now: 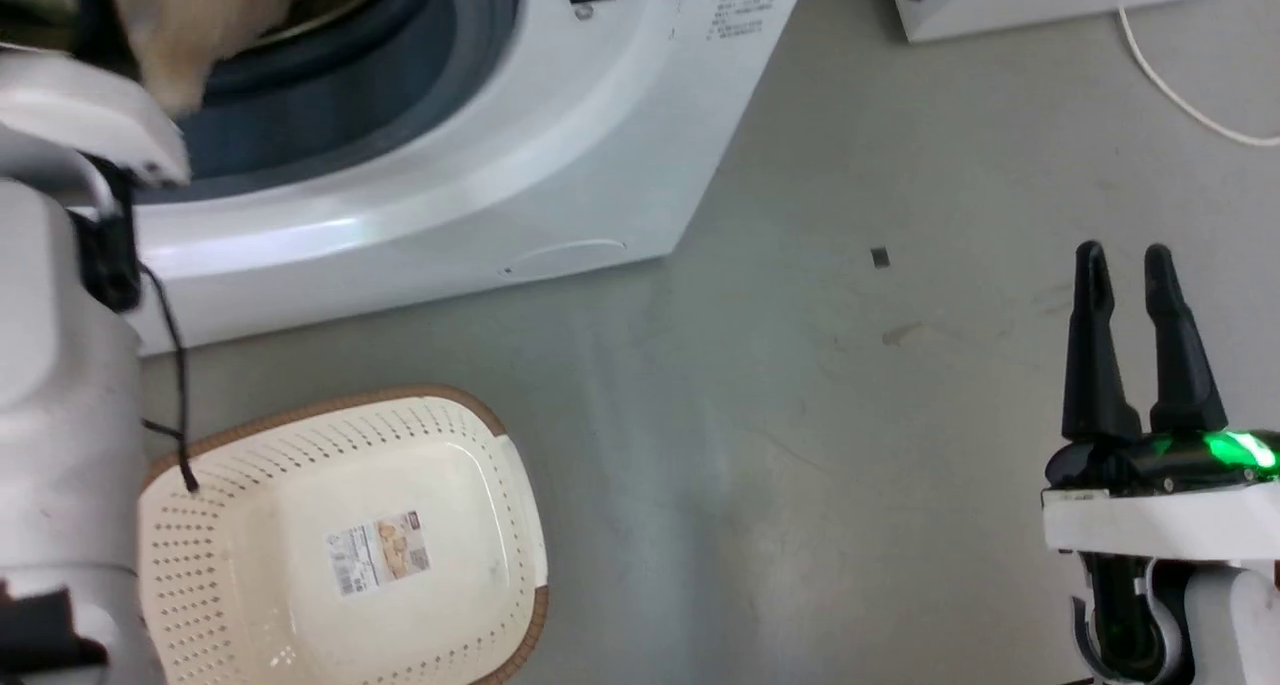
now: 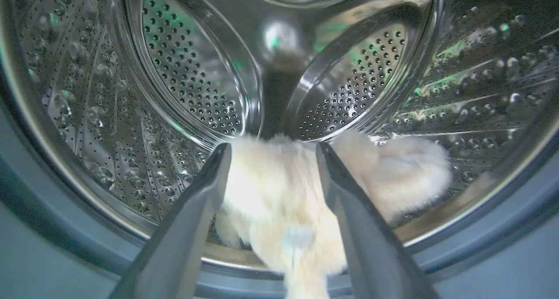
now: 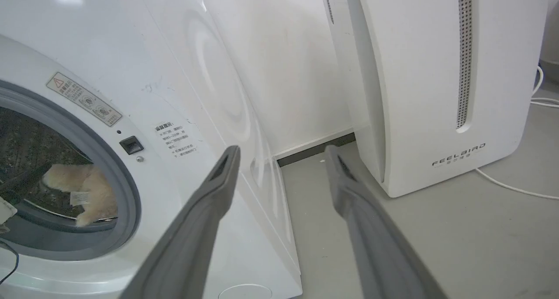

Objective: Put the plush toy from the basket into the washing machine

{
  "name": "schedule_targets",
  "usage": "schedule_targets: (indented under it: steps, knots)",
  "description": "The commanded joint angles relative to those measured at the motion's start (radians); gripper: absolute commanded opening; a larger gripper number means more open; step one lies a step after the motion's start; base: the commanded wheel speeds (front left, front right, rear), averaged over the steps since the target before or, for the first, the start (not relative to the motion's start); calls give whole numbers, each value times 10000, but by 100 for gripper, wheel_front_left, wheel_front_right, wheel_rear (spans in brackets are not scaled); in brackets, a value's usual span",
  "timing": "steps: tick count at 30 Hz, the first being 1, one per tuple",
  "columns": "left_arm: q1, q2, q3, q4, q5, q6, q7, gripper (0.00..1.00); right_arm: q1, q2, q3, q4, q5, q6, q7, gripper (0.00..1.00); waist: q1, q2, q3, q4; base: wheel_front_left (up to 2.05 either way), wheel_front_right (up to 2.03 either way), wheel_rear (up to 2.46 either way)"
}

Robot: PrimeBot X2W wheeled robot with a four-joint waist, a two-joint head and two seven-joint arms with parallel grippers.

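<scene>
Foremost, the washing machine [image 1: 560,145] takes up the upper left of the head view, its white front curving round a grey gasket [image 1: 330,95] and an open porthole. Through the left wrist view the steel drum [image 2: 192,80] shows its perforated walls and raised paddles. To the washer's right, near the wall, stands a white slanted appliance [image 3: 419,94] with a white cord [image 3: 511,185] trailing over the grey floor [image 1: 800,415].

On that floor, just in front of the washer, sits the basket [image 1: 200,565], upright, its brown rim and perforated sides in plain sight and a paper label [image 1: 378,552] on its bottom.

The plush toy [image 2: 279,203] lies at the front bottom of the drum, cream fur bunched up, one part drooping over the drum's lip onto the gasket. From the right wrist view it shows inside the porthole with a small white tag on it.

The left gripper [image 2: 273,146] reaches to the mouth of the drum, its fingers spread wide on either side of the toy and clamping nothing. The right gripper [image 1: 1124,253] hangs over bare floor, well apart from the washer, fingers parted and empty, a green light [image 1: 1240,450] glowing at its base.
</scene>
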Motion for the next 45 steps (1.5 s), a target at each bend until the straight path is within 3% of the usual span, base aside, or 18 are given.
schedule_targets:
  steps: [1,19,33,45]
  knots:
    - [378,-133,-33,-145,10,-4,-13,100,145,-2,13,43,-100,-7,-44,100,0,0,-337,195,0,0,0]
    - [5234,-1965,-59,-4131,601,709,-13,100,1145,-2,-182,472,-1378,-7,-44,100,0,0,-2289,1495,0,0,0]
    - [7986,-2377,-444,-5410,944,979,-13,100,1744,-2,-490,681,-2824,-7,-44,100,0,0,-3497,2251,0,0,0]
    - [9801,-2597,-664,-5917,858,1108,-13,100,2581,-2,-573,906,-3087,-7,-44,100,0,0,-4573,2488,0,0,0]
